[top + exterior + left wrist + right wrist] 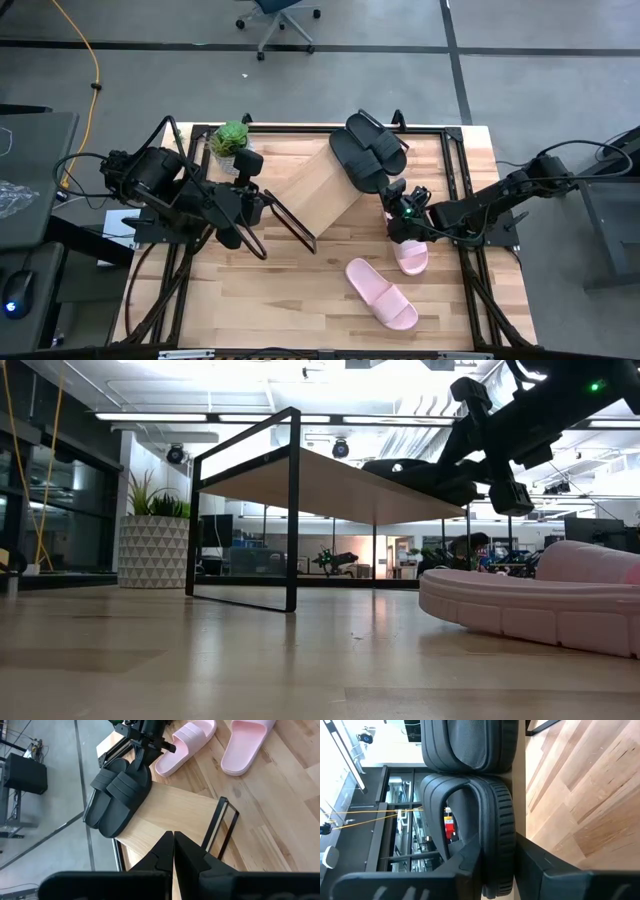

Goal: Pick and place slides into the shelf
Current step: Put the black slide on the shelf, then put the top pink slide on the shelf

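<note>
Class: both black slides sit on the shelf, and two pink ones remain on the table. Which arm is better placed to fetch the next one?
Probably the right. Its hand is at the black slides, with a pink slide beside it; the left hand waits shut across the shelf.
</note>
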Controlling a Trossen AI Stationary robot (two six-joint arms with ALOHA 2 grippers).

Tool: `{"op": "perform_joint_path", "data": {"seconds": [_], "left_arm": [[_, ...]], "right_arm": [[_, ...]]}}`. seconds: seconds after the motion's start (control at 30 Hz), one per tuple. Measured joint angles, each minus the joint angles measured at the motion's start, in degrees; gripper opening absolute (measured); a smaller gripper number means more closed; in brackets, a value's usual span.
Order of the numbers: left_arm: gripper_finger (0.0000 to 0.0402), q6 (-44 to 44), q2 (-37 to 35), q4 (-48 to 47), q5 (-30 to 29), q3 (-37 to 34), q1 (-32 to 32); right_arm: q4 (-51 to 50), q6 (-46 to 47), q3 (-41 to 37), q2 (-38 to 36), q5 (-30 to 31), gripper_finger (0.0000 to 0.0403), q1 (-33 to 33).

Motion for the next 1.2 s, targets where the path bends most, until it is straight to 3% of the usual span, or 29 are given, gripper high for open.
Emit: {"op": "perform_joint_path", "data": {"seconds": [0.53,0.67,1.2], "left_arm": [[0.0003,0.02,0.00,-0.01,1.29,0.00,0.00],[0.0003,0.02,0.00,-0.01,1.95,0.00,0.00],[0.0003,1.09,0.00,-0.01,2.63,0.00,0.00]], "right_arm": [[-1.61,0.15,0.00,0.00,-1.65,0.0152,0.21],[-3.30,0.59,0.00,-0.03,0.26,0.0166,1.31],[-4.97,1.56,0.02,-0.22,3.40,0.0170,4.79]]}}
